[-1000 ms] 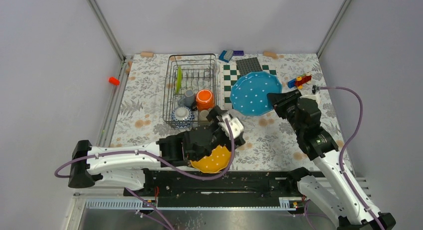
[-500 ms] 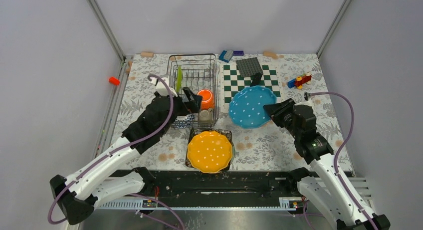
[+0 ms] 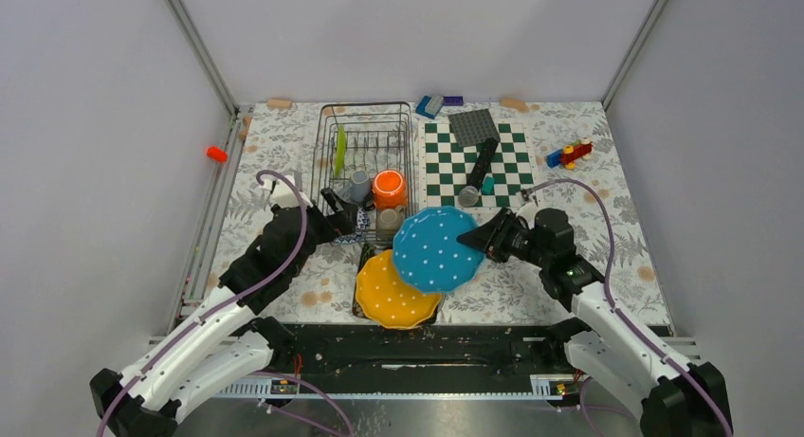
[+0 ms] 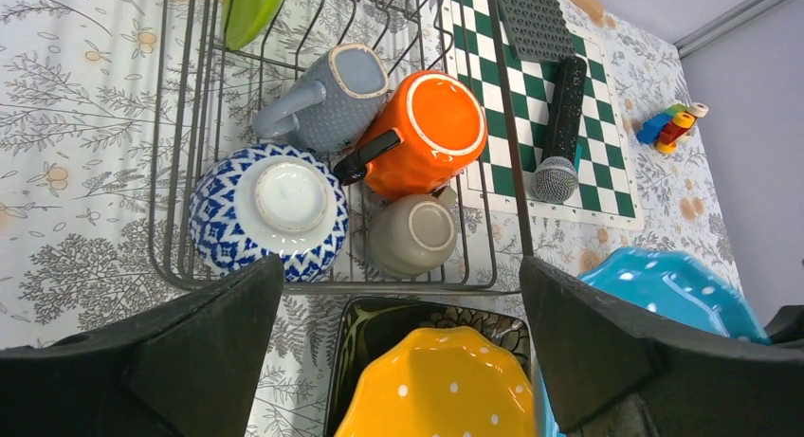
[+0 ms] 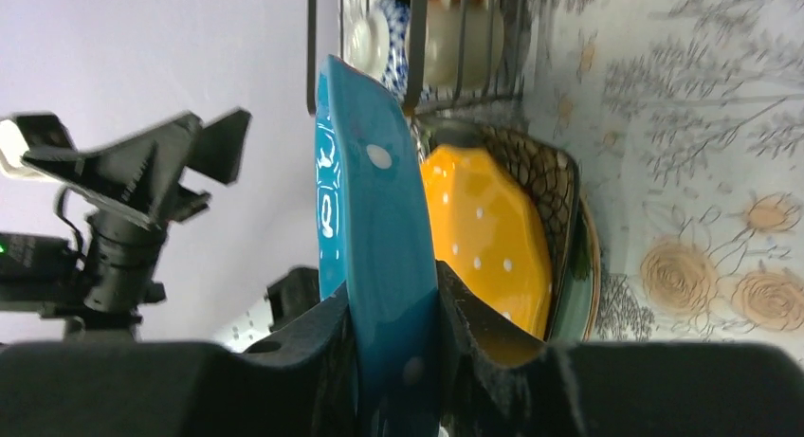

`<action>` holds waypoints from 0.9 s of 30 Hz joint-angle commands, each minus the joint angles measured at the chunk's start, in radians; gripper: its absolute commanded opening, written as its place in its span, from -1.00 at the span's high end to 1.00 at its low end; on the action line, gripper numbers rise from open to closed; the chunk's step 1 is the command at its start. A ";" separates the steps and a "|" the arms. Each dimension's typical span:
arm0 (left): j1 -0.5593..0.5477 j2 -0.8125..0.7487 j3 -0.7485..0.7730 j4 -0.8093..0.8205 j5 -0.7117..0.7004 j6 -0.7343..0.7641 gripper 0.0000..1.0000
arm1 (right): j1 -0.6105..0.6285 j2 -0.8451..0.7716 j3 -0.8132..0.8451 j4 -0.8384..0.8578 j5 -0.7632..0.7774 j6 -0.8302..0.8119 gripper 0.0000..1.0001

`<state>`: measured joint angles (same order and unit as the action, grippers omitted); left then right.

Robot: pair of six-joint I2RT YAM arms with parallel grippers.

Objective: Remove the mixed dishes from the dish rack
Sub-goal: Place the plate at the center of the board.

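Top external view: we see the right gripper (image 3: 471, 238) closed on the rim of the blue dotted plate (image 3: 438, 249). The plate is outside the dish rack (image 3: 318, 172), just off its near right corner. From above it overlaps the orange dotted plate (image 3: 398, 293). The left gripper (image 3: 339, 209) hangs over the rack's near edge. From this angle we cannot read its jaw gap, and it hides most of the patterned bowl (image 4: 269, 209).

Left wrist view supplies the missing info:
- Jaws are wide apart, w/ nothing between them.
- Near row inside the rack, L to R: bowl, upside down; small grey cup (image 4: 412, 233).
- Row behind: grey mug (image 4: 327, 96) upside down, touching the orange mug (image 4: 417, 134).
- The lime green plate (image 4: 248, 6) stands at the far left; only its lower edge is in frame.
- The dark patterned plate (image 4: 379, 314) lies under the orange plate, on the table just in front of the rack. The top view gives only a dark sliver of it.

Right wrist view: we see the blue plate edge-on and tilted, pinched between both fingers (image 5: 488, 361). The orange plate and the dark plate's rim lie just beside it. We cannot tell whether the blue and orange plates touch. The top view also shows the grip itself.

Other items, top view: the checkerboard mat (image 3: 441, 157) lies right of the rack. It carries the grey studded plate (image 3: 472, 126) at its far edge and a black mic-shaped item (image 3: 484, 160) mid-mat. The toy bricks (image 3: 569, 154) sit further right, off the mat.
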<state>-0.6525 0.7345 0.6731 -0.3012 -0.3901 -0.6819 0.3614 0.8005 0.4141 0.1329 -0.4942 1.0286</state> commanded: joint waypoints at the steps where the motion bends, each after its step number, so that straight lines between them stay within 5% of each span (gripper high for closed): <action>1: 0.005 -0.052 -0.017 0.041 -0.047 0.020 -0.97 | 0.110 0.016 0.027 0.145 -0.067 0.000 1.00; 10: 0.005 -0.097 -0.066 0.040 -0.080 0.031 -0.97 | 0.277 0.101 -0.019 0.218 0.003 0.016 1.00; 17: 0.006 -0.124 -0.090 0.037 -0.086 0.036 -0.97 | 0.322 0.275 -0.039 0.452 -0.023 0.100 0.99; 27: 0.006 -0.168 -0.119 0.042 -0.096 0.036 -0.97 | 0.382 0.447 -0.012 0.533 0.034 0.113 0.84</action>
<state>-0.6525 0.5823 0.5625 -0.3050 -0.4557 -0.6552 0.7219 1.2251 0.3462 0.4805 -0.4519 1.0889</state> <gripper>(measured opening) 0.985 0.323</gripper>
